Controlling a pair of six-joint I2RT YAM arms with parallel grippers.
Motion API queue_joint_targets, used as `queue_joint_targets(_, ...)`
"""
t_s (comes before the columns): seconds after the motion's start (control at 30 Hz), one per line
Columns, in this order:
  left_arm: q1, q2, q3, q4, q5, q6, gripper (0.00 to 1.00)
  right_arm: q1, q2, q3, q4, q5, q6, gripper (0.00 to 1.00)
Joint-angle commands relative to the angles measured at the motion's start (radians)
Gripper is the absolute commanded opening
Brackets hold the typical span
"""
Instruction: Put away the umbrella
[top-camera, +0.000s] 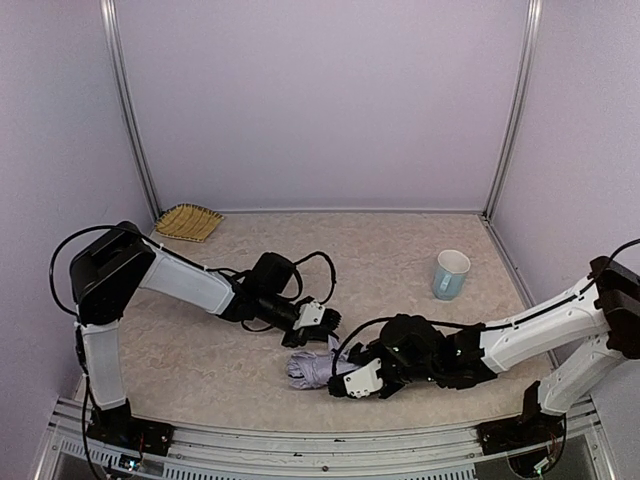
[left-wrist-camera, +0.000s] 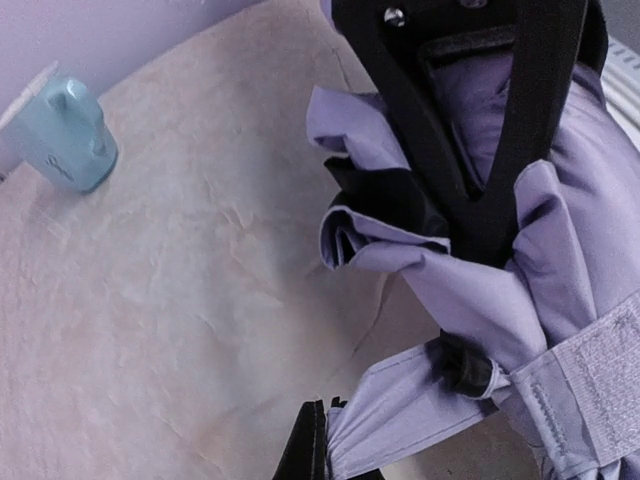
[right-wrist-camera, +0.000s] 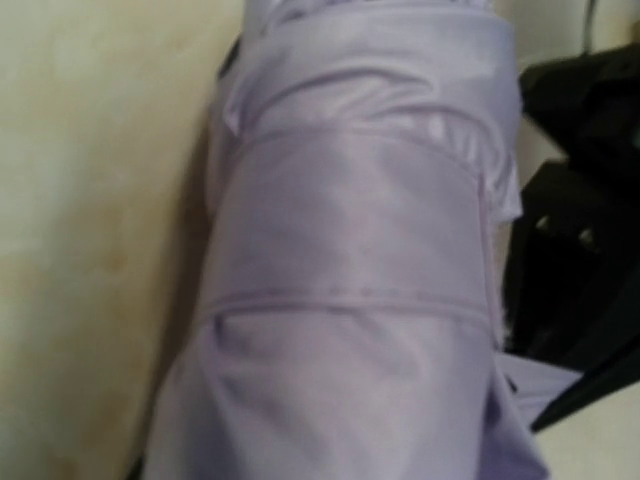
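Note:
The umbrella (top-camera: 308, 368) lies folded and bunched on the table near the front middle, lavender fabric with black showing inside. My left gripper (top-camera: 312, 335) is just behind it and is shut on a flap of its fabric (left-wrist-camera: 430, 410), pinched between the fingertips (left-wrist-camera: 312, 450). The Velcro strap (left-wrist-camera: 590, 372) wraps the bundle. My right gripper (top-camera: 352, 376) is shut around the umbrella's body from the right; its black fingers (left-wrist-camera: 480, 130) straddle the fabric. In the right wrist view the umbrella (right-wrist-camera: 350, 260) fills the frame and hides the fingers.
A light-blue cup (top-camera: 450, 274) stands at the right back, also in the left wrist view (left-wrist-camera: 62, 135). A woven straw mat (top-camera: 188, 221) lies in the back left corner. Lavender walls enclose the table; a metal rail (top-camera: 320, 445) runs along the front edge.

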Motion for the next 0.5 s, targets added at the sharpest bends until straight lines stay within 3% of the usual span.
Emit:
queue_joint_targets(0.0, 0.059, 0.003, 0.026, 0.201, -0.228, 0.012, 0.0, 0.086, 0.137, -0.064, -0.209, -0.202, 0.045, 0.0)
queue_joint_targets(0.4, 0.104, 0.041, -0.009, 0.249, -0.313, -0.026, 0.0, 0.017, 0.184, -0.076, -0.22, -0.22, 0.04, 0.0)
queue_joint_targets(0.47, 0.105, 0.04, -0.001, 0.261, -0.356, -0.051, 0.12, 0.006, 0.202, -0.071, -0.216, -0.225, 0.047, 0.0)
